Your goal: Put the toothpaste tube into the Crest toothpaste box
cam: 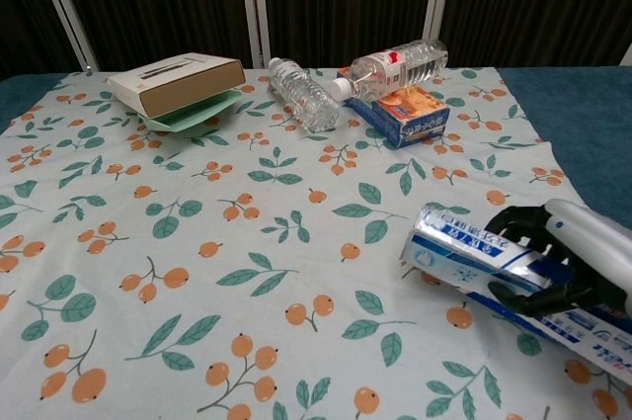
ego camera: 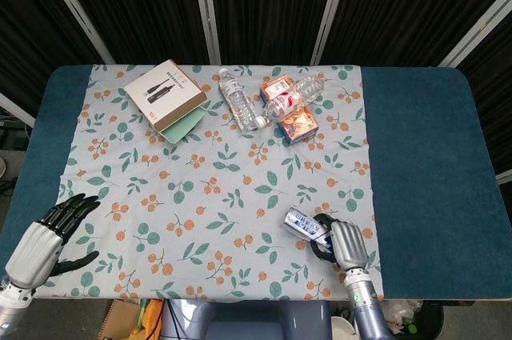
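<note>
My right hand point(ego camera: 346, 242) point(cam: 565, 252) grips the blue and white Crest toothpaste box point(cam: 474, 257) point(ego camera: 303, 225) near the front right of the floral cloth. The box lies nearly flat, low over the cloth, its open end pointing left toward the middle. My left hand point(ego camera: 46, 238) hovers at the front left corner with fingers spread and nothing in it; the chest view does not show it. I see no separate toothpaste tube in either view.
At the back of the cloth point(ego camera: 216, 188) lie a brown box on a green booklet point(ego camera: 166, 94), two clear water bottles point(ego camera: 240, 100) point(ego camera: 294, 96) and a small orange and blue carton point(ego camera: 298, 125). Bare blue table point(ego camera: 432, 156) runs along the right.
</note>
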